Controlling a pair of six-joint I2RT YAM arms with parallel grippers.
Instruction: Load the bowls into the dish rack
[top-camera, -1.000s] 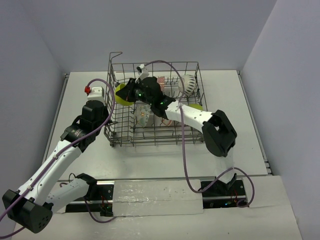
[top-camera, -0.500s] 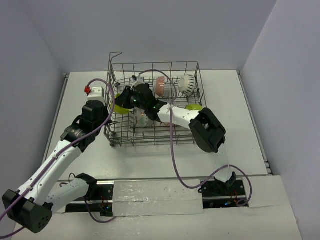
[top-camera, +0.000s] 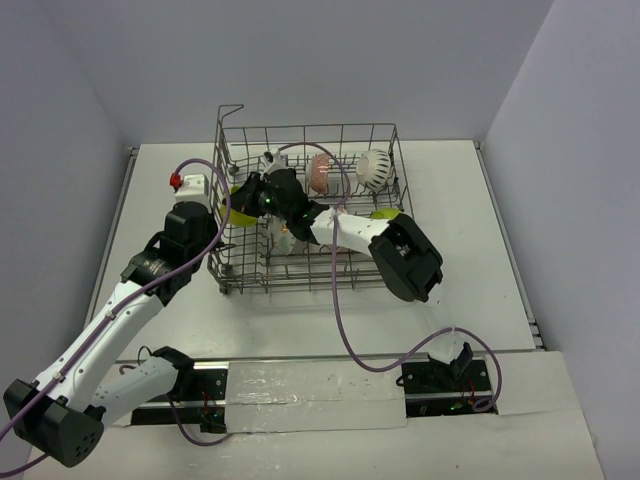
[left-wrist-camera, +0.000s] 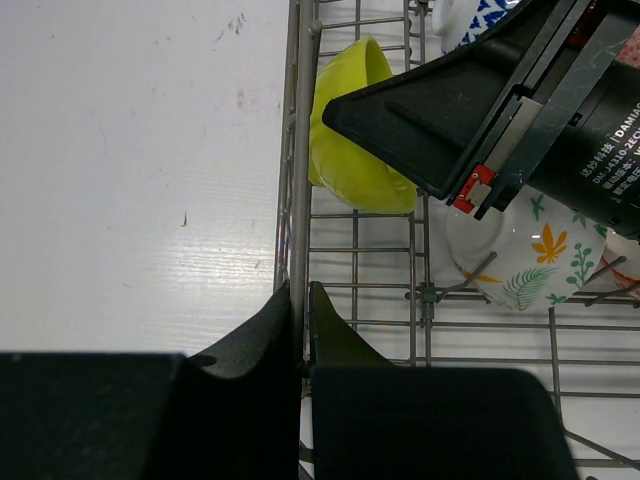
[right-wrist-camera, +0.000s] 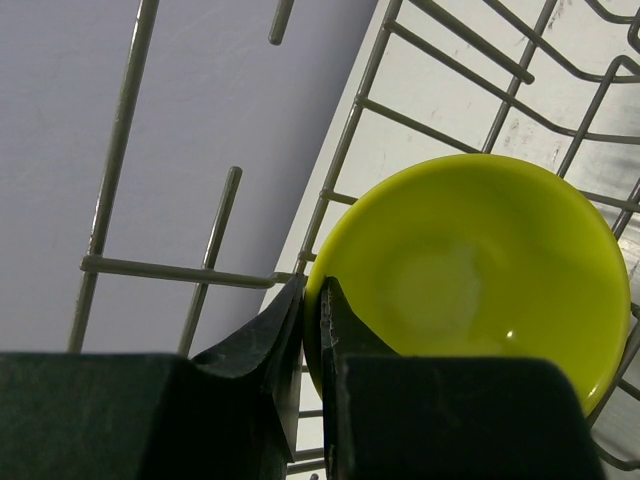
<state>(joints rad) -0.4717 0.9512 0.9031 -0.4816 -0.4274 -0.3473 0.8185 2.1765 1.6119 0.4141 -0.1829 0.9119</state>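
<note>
We see the right end effector reaching across the rack from the right, its jaws almost closed and pinching the rim of the lime bowl. That bowl is inside the rack, turned on its side close against the left wall, toward the far left corner. We cannot tell whether it rests on the wires or hangs from the grip alone. The left end effector is fully closed on the top wire of the rack's left wall, nearer to us than the lime bowl and coming in from the desk side. The floral bowl lies in the rack just beside the lime bowl, toward the middle, partly under the right end effector. Only a patch of the blue-white bowl shows, at the top edge of the left wrist view. In the far row the red-orange bowl and the white bowl with dark marks stand on edge, near each other. The rack itself sits on the white desk.
</note>
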